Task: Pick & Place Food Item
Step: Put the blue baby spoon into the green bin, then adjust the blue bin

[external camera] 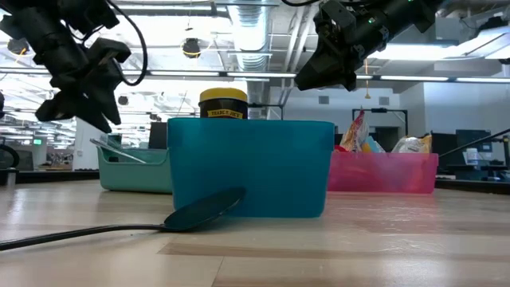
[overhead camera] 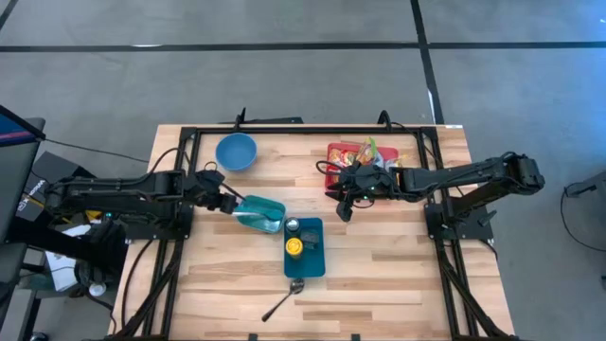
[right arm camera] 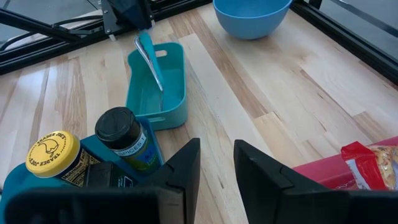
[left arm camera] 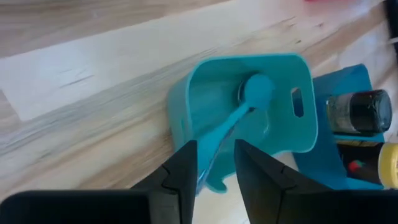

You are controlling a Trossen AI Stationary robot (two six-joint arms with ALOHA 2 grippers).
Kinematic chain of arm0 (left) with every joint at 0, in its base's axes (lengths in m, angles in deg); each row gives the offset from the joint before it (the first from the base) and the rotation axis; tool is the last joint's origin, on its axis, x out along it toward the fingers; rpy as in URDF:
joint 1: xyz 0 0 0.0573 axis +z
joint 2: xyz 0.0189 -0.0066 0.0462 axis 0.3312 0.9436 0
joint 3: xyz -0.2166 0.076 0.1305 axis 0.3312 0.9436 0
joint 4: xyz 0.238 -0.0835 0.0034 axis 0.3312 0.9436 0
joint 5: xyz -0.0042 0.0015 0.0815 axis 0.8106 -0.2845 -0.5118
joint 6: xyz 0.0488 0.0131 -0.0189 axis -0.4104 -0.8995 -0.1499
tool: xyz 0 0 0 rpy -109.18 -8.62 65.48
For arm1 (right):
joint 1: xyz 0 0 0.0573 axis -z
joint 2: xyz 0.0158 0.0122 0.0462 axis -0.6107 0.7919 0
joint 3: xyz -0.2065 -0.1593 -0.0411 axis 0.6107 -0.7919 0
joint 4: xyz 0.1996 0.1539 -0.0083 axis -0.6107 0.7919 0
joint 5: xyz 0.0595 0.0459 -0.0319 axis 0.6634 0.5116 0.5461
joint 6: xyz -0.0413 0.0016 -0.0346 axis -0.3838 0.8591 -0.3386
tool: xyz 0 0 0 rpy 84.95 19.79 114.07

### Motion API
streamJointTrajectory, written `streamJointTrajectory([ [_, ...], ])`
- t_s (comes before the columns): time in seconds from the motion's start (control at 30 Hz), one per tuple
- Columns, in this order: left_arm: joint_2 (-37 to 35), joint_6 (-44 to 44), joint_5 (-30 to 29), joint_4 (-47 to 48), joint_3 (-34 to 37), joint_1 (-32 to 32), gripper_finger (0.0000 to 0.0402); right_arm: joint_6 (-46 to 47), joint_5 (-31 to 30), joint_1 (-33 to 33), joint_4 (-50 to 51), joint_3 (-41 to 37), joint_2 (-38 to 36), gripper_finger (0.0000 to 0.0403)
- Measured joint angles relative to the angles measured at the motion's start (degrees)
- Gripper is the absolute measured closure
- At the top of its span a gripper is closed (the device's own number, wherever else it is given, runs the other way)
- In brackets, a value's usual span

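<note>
Two grippers above table: left gripper (overhead camera: 227, 202) slightly spread, teal spoon (left arm camera: 239, 109) just ahead, resting in teal bin (overhead camera: 259, 214), probably about to be grasped; right gripper (overhead camera: 345, 210) empty, slightly spread, near red basket (overhead camera: 333, 152).

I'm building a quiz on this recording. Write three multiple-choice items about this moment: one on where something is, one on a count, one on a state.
1. Where does the metal spoon lie?
A. In the blue bowl
B. On the bare table, near the front edge
C. In the red bin

2. How many jars stand in the blue tray?
A. Two
B. Four
C. None

3. How is the teal utensil placed?
A. Flat on the table
B. Lifted clear of everything
C. Leaning in the teal bin, handle over the rim

Key: 1 B, the high view shows it on the wood below the tray. 2 A, the right wrist view shows a yellow-lidded jar and a black-lidded jar. 3 C, the left wrist view shows its head on the bin floor, with the left gripper at its handle.
</note>
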Motion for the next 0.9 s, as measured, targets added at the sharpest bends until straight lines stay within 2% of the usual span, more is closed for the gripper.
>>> streamJointTrajectory([
  [0.57, 0.0, -2.6, 0.1, -0.5, 0.0, 0.0, 0.0302, 0.0, 0.0, 0.0, 0.0, 0.0, 0.0, 0.0310],
  [0.63, 0.0, -4.9, 0.7, -1.7, 0.0, 0.0, 0.0302, 0.0, 0.0, 0.0, 0.0, 0.0, 0.0, 0.0310],
  [0.77, 0.0, -11.8, 6.9, -8.4, 0.0, 0.0, 0.0302, -0.1, 0.0, 0.0, 0.0, 0.0, 0.0, 0.0310],
  [0.9, 0.0, -18.3, 14.3, -19.3, 0.0, -1.2, 0.0302, -0.1, 0.0, 0.0, 0.0, 0.0, 0.0, 0.0310],
])
